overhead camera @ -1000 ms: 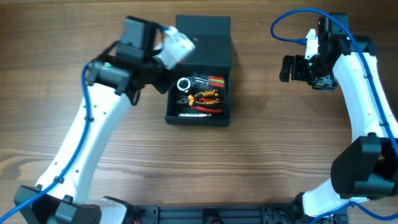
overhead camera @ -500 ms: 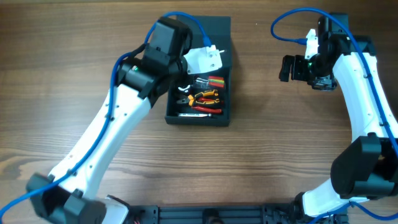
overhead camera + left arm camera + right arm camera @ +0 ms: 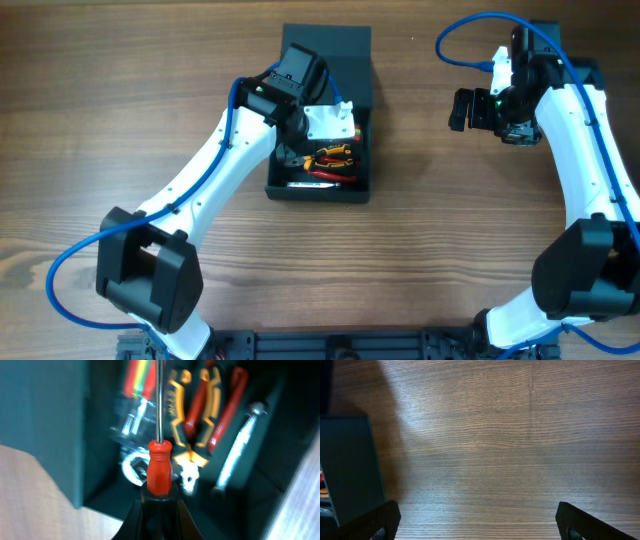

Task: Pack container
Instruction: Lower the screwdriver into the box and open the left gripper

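Observation:
The dark teal-grey container (image 3: 318,190) stands open at the table's top middle, its flap lid (image 3: 330,48) folded back. Inside lie orange-and-black pliers (image 3: 335,155), red-handled pliers (image 3: 330,177) and other small tools. My left gripper (image 3: 322,135) is over the container's open top. In the left wrist view it (image 3: 159,505) is shut on a red-handled screwdriver (image 3: 159,467), whose steel shaft points between the pliers (image 3: 200,415) and a coloured pack. My right gripper (image 3: 460,110) is open and empty to the right of the container, above bare wood (image 3: 480,525).
The container's outer wall shows at the left edge of the right wrist view (image 3: 347,465) and in the left wrist view (image 3: 50,425). Wooden tabletop (image 3: 450,260) surrounds the box. The arm bases sit at the front edge.
My left arm has come down over the container's open top, carrying the screwdriver. The right arm has not moved.

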Robot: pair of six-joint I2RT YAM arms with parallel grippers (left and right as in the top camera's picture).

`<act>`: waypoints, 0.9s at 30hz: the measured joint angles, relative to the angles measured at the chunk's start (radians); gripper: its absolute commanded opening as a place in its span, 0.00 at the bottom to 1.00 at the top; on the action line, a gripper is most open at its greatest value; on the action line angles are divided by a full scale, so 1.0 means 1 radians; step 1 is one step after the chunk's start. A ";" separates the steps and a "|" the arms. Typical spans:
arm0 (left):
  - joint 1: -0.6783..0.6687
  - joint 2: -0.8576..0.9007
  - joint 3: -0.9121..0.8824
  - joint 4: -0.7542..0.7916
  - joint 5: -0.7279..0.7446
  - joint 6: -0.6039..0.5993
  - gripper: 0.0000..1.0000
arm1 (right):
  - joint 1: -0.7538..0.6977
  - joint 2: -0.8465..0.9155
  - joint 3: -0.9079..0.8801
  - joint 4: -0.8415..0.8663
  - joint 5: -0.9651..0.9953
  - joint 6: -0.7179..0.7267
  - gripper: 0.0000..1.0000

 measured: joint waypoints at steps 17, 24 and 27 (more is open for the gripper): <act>-0.006 0.004 0.000 -0.086 0.113 -0.055 0.04 | 0.000 0.000 0.000 0.010 0.000 0.000 1.00; -0.006 0.088 0.000 -0.082 0.125 -0.055 0.04 | 0.000 0.000 0.000 0.010 0.000 0.000 1.00; -0.006 0.137 0.000 -0.074 0.126 -0.055 0.04 | 0.000 0.000 0.000 0.010 0.000 0.000 1.00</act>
